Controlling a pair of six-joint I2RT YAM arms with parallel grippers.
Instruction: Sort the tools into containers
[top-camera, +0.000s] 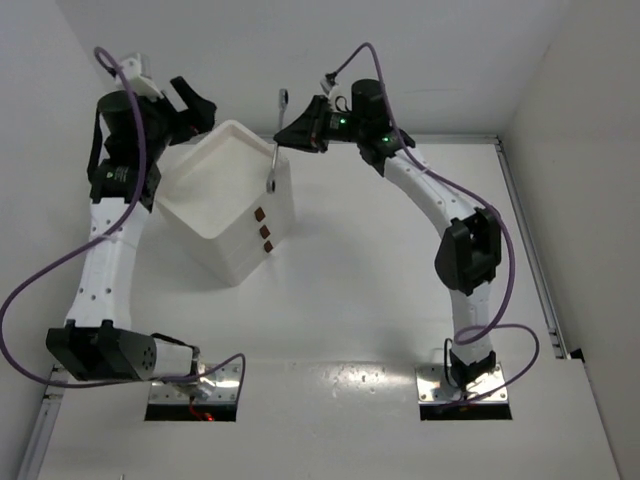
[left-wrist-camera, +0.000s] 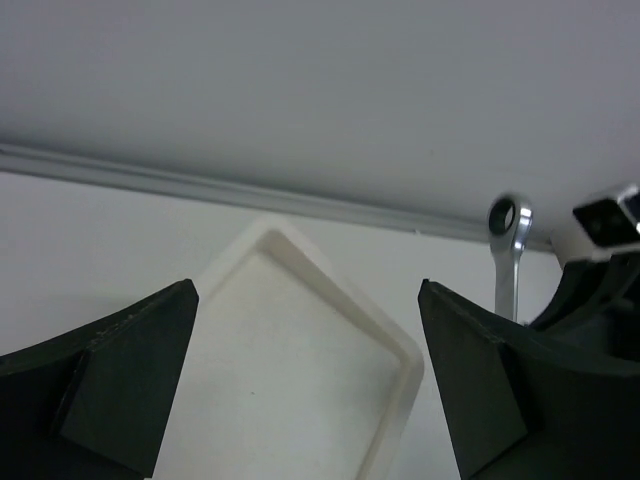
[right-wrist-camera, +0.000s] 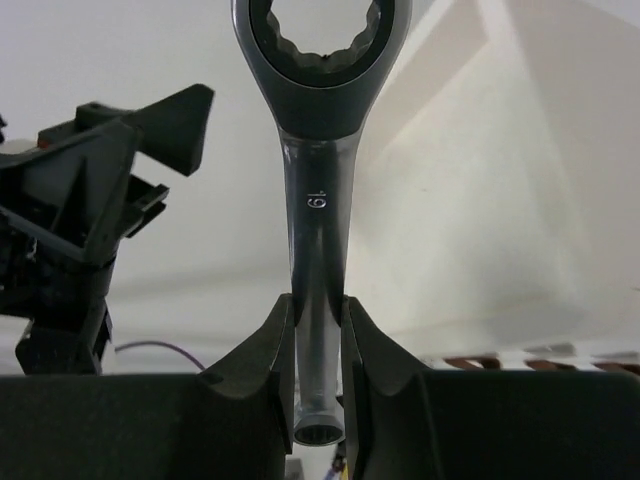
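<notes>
- The right gripper (right-wrist-camera: 318, 320) is closed tight on the shank of a silver wrench (right-wrist-camera: 318, 200). The ring end juts out past its fingertips.
- The wrench hangs over the white box (top-camera: 230, 255), at the rim nearest the right arm. I cannot tell whether it touches.
- The box stands on the worktop (top-camera: 360, 290).
- The left gripper (left-wrist-camera: 305, 370) is spread wide with nothing in it, over the box's tray top.

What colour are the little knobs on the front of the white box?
Dark reddish-brown knobs, clearest in the top external view.
</notes>
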